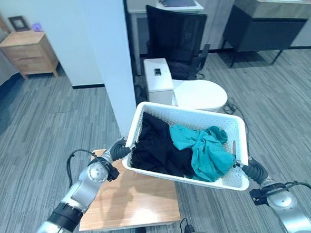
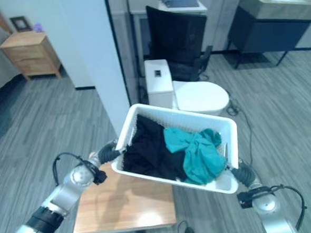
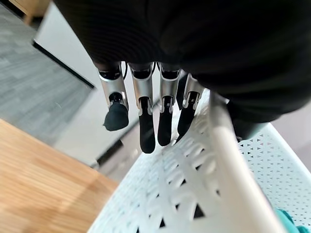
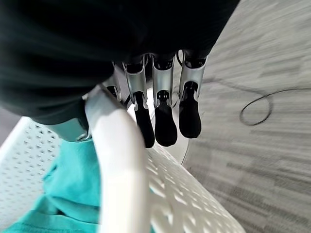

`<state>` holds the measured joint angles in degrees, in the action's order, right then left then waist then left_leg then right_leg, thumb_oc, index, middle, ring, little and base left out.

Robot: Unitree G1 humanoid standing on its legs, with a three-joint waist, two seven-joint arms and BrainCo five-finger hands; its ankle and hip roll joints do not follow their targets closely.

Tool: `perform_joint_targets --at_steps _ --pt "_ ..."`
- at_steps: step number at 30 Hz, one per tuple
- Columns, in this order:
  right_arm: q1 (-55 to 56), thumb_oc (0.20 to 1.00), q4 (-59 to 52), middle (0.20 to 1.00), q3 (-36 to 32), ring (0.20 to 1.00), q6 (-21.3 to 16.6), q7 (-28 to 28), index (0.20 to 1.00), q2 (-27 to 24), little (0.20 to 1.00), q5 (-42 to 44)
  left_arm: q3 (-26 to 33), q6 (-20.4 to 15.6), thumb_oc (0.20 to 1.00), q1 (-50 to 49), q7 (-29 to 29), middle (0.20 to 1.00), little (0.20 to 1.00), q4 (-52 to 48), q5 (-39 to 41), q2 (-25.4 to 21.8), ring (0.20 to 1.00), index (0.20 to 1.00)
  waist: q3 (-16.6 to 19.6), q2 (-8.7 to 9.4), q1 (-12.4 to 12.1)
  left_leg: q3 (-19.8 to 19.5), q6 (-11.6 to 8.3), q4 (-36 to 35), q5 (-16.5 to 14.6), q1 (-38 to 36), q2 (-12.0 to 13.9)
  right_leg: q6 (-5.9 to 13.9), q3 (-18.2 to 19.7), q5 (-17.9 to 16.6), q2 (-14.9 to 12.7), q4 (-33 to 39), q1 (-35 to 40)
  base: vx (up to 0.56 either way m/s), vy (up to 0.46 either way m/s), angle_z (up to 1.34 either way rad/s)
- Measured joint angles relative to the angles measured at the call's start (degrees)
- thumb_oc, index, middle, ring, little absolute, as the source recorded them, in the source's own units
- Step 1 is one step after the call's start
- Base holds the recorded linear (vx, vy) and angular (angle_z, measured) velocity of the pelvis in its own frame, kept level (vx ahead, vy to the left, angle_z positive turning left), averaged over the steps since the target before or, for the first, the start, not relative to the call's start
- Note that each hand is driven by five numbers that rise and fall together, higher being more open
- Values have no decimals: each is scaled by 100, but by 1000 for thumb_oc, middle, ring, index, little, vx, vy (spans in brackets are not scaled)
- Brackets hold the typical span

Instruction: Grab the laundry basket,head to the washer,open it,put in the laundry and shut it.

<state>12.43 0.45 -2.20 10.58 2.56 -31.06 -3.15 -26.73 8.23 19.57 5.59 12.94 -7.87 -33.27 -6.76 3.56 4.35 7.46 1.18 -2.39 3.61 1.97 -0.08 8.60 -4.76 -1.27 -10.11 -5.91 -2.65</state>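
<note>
Above the low wooden worktop (image 1: 130,201), the white laundry basket (image 1: 227,123) hung tilted between both hands, black and teal laundry (image 1: 208,151) inside. The left hand (image 1: 119,149) clasped one end rim, fingers (image 3: 147,127) down the outer wall; the right hand (image 1: 250,169) gripped the opposite rim likewise. Tilting further could probably spill clothes or loosen a grip. Ahead, a white pillar (image 1: 109,56), a toilet (image 1: 196,93) and a black chair (image 1: 177,38) crowded the route

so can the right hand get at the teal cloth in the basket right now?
Probably not: the right hand is curled over the white basket rim, carrying it with the left hand. The teal cloth lies just inside, uncovered.
</note>
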Motion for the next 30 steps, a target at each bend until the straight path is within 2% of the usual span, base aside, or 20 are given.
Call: perform_joint_targets --at_steps 1,2,3,4,5,6,8,10,11,12,13,14,15,16,18,19,21,22,26,30 --pt "29 200 1 200 -42 200 53 -36 200 -72 200 6 -333 83 200 327 -20 200 200 126 -4 50 200 200 -77 -114 94 241 119 122 0 67 132 -106 -557 -334 130 -103 -176 -116 39 -65" --pt "-6 200 3 200 -51 200 56 -47 200 -129 200 14 -352 85 200 437 -4 200 200 192 -3 90 200 200 -124 -190 92 382 188 149 -4 90 220 -77 -774 -162 142 -486 -372 -113 32 -69" --pt "-14 200 24 200 -38 200 59 -62 200 -145 200 23 -359 109 200 522 -2 200 200 218 -2 78 200 200 -143 -223 90 435 247 266 -58 201 286 -147 -992 459 33 -1788 -742 -61 -1 -55" --pt "-13 200 23 200 -42 200 60 -82 200 -213 200 62 -373 108 200 555 -4 200 200 220 -3 96 200 200 -142 -211 92 519 251 272 -55 184 266 -216 -1018 795 -39 -2631 -905 -58 3 -48" --pt "-21 200 0 200 -42 200 60 -90 200 -293 200 75 -386 114 200 583 1 200 200 211 1 153 200 200 -129 -188 126 789 292 318 -17 206 280 -79 -1099 1110 -92 -3167 -906 7 0 -61" --pt "-62 200 -7 200 -25 200 58 -83 200 -338 200 93 -387 121 200 591 2 200 200 214 4 129 200 200 -129 -188 33 850 286 325 -15 192 302 -28 -1189 1250 -193 -3428 -836 -27 0 -77" --pt "-86 200 -25 200 -31 200 56 -88 200 -336 200 130 -411 117 200 635 -2 200 200 219 18 96 200 200 -125 -120 -55 1083 241 413 -59 225 347 112 -1222 1407 -168 -2901 -446 -28 -4 -85" --pt "-221 200 -17 200 60 200 60 -64 200 -393 200 123 -397 114 200 633 -2 200 200 362 93 -1 200 200 -126 -19 -106 1136 393 405 -238 217 100 117 -1141 1362 2 -2253 -425 -78 -43 -97" --pt "-298 200 -17 200 80 200 60 -40 200 -509 200 123 -392 109 200 651 0 200 200 364 125 29 200 200 -63 -129 -147 1191 465 226 -241 205 -23 126 -1153 1388 39 -1824 -283 -90 -58 -95" --pt "-343 200 -23 200 120 200 61 -27 200 -684 200 127 -370 95 200 660 -2 200 200 363 129 99 200 200 23 -339 -219 1278 588 4 -220 185 16 184 -1224 1474 187 -1749 -338 -95 -87 -123" --pt "-469 200 36 200 197 200 60 2 200 -617 200 129 -319 50 200 743 -30 200 200 466 131 32 200 200 28 -97 -214 1552 478 85 35 209 12 143 -1315 1862 -98 -2426 -346 -192 -208 -112" --pt "-469 200 33 200 217 200 60 3 200 -626 200 128 -333 50 200 746 -35 200 200 491 138 11 200 200 19 53 -170 1696 445 236 25 220 18 187 -1318 1929 -146 -2209 -197 -144 -181 -109" --pt "-499 200 26 200 241 200 61 6 200 -661 200 127 -340 49 200 731 -35 200 200 494 186 -19 200 200 28 82 -222 1863 430 251 35 218 81 -74 -1364 1905 -79 -1976 -195 -162 -180 -90" --pt "-549 200 28 200 266 200 60 10 200 -678 200 127 -337 47 200 729 -35 200 200 496 264 -56 200 200 33 61 -312 2041 391 298 22 239 152 -245 -1291 1854 26 -1766 -163 -64 -81 -89" --pt "-527 200 32 200 272 200 63 2 200 -679 200 127 -335 46 200 728 -41 200 200 545 291 8 200 200 59 -54 -281 2142 299 354 31 267 370 -584 -1244 1670 254 -1357 -70 -175 -220 -64" --pt "-505 200 32 200 290 200 69 12 200 -718 200 132 -332 29 200 740 -34 200 200 550 292 -1 200 200 111 -133 -132 2165 201 363 92 309 536 -697 -1229 1514 468 -1042 -29 -235 -301 -43" --pt "-483 200 28 200 286 200 62 5 200 -756 200 186 -335 -23 200 747 -48 200 200 551 293 13 200 200 126 -135 -114 2227 122 472 141 416 684 -797 -1127 1430 606 -962 -127 -233 -242 -41" --pt "-493 200 34 200 292 200 62 7 200 -768 200 193 -347 -35 200 744 -57 200 200 594 294 43 200 200 122 -143 -198 2310 73 537 166 445 810 -888 -978 1325 722 -841 -170 -227 -173 -57" --pt "-432 200 34 200 333 200 66 7 200 -981 200 226 -384 -36 200 749 -81 200 200 857 303 262 200 200 169 -354 -142 2111 -132 539 332 425 932 -914 -868 959 944 -296 118 -103 -83 -26" --pt "-411 200 33 200 270 200 66 1 200 -1171 200 255 -528 -43 200 1026 -125 200 200 1205 303 482 200 200 161 -419 -25 1953 -242 614 415 403 981 -921 -873 608 1061 433 521 -124 -76 1"
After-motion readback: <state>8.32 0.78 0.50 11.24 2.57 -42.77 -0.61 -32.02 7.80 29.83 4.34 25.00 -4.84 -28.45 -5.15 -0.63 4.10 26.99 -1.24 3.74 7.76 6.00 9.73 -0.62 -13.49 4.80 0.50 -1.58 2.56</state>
